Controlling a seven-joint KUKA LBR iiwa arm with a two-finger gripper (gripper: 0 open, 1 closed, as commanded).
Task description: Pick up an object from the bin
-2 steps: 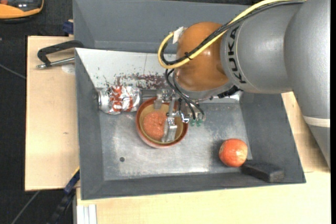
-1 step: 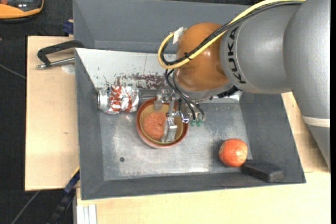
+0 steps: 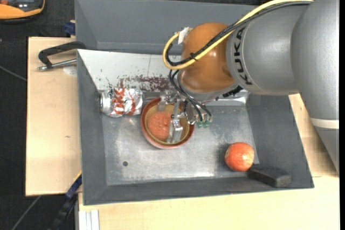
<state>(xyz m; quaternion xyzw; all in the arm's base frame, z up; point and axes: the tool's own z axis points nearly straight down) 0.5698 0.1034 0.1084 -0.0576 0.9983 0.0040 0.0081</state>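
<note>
The arm (image 3: 280,46) came in from the right of the view, and the black lettering "KUKA" (image 3: 241,62) ran down its grey casing, reading sideways. Below that sat the rounded orange cover (image 3: 207,59) at the wrist. The tool (image 3: 176,122) hung down from it into the middle of the bin (image 3: 135,161). Whether the tool was open or closed could not be told, nor whether it had hold of anything.

The tool was down inside a round orange-brown bowl (image 3: 145,129), over its right half. The bowl stood upright on the bin floor, near the middle and somewhat towards the back, with its mouth facing up. Being round, it had no long axis to speak of. An orange-pink rounded lump (image 3: 158,124) lay in its left half, just beside the tool.

A crushed can (image 3: 119,102) lay on its side to the left of the bowl, just beside its rim. It was silver with red and white print, and no word on it could be read. Its long axis ran roughly left to right across the view.

An orange-red ball (image 3: 239,156) rested near the front right of the floor, well apart from the bowl. A black block (image 3: 269,174) lay just beside it in the front right corner, its long axis running across the view and tilted slightly downward to the right.
</note>
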